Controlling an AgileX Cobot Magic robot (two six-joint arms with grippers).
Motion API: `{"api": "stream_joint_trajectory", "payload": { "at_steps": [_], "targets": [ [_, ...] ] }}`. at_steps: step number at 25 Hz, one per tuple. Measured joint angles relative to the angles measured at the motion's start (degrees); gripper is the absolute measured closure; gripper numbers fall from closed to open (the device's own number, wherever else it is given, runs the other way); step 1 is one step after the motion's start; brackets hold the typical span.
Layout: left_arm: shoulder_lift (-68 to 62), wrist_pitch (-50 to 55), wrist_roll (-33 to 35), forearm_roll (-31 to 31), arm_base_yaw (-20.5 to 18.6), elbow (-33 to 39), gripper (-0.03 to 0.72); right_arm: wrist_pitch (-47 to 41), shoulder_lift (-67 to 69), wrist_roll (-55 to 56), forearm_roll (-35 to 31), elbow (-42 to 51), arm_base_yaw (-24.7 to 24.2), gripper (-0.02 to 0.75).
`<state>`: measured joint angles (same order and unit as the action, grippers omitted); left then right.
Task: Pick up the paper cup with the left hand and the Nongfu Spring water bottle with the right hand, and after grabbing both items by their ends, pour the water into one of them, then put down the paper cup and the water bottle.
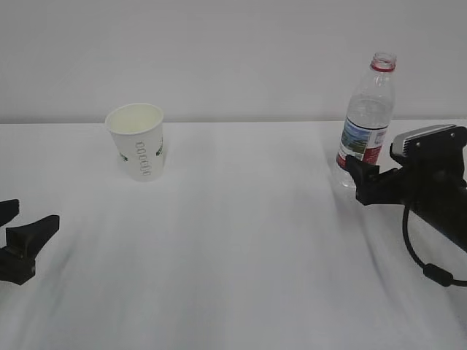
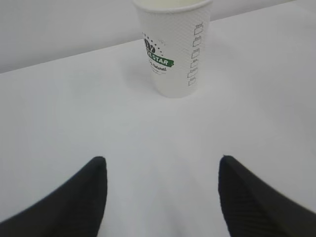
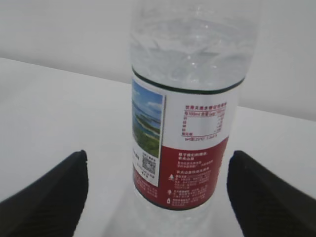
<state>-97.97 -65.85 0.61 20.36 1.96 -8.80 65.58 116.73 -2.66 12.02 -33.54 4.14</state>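
The white paper cup [image 1: 136, 142] stands upright at the back left of the table; in the left wrist view the paper cup [image 2: 173, 47] is ahead of the fingers, well apart from them. My left gripper [image 1: 33, 217] [image 2: 162, 160] is open and empty, low at the near left. The capless Nongfu Spring water bottle [image 1: 367, 117] [image 3: 185, 128] stands upright at the back right. My right gripper [image 1: 355, 175] [image 3: 158, 155] is open at the bottle's lower end, one finger on each side, with gaps to the label. Clear water [image 3: 190, 54] shows above the label.
A white table [image 1: 241, 248] runs back to a plain pale wall. A black cable [image 1: 419, 255] loops under the right arm at the right edge. Bare tabletop lies between cup and bottle.
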Motion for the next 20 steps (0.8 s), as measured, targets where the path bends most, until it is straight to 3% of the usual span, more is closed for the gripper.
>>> {"api": "stream_joint_trajectory", "payload": {
  "at_steps": [20],
  "targets": [
    [0.00,0.00,0.00,0.57,0.00,0.00,0.172,-2.60,9.49,0.00,0.00,-15.97,0.00,0.076]
  ]
}}
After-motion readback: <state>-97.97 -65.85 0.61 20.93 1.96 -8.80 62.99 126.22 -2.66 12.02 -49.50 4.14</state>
